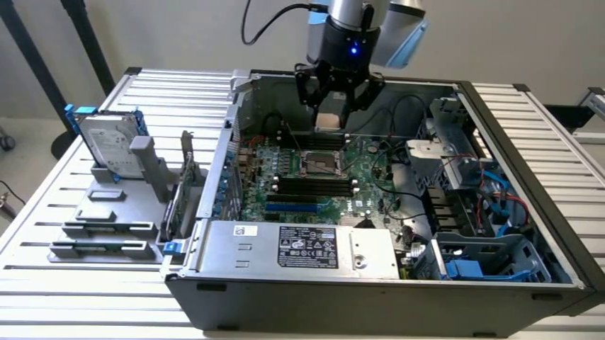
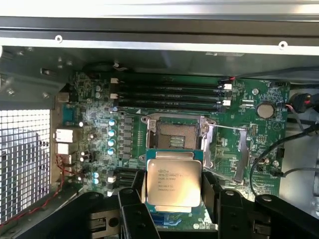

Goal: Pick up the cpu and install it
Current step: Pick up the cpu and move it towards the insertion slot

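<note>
Jaws clamped on cpu point(image 2: 173, 181), gripping opposite edges, metal lid toward wrist camera. Cpu held in air above motherboard point(image 2: 269, 129) inside open case point(image 1: 378, 301), near socket point(image 2: 174, 132), not touching it. Arm point(image 1: 350, 35) reaches down at case's far side. Hard drive point(image 1: 106, 145) stands upright on surface point(image 1: 38, 212), exterior view's left.

One cpu point(image 2: 173, 181), one empty socket point(image 2: 174, 132), one motherboard point(image 2: 271, 144). Out on the counter point(image 1: 38, 234): one hard drive point(image 1: 106, 142), one open computer case point(image 1: 378, 301) with one power supply point(image 1: 302, 246) inside.
</note>
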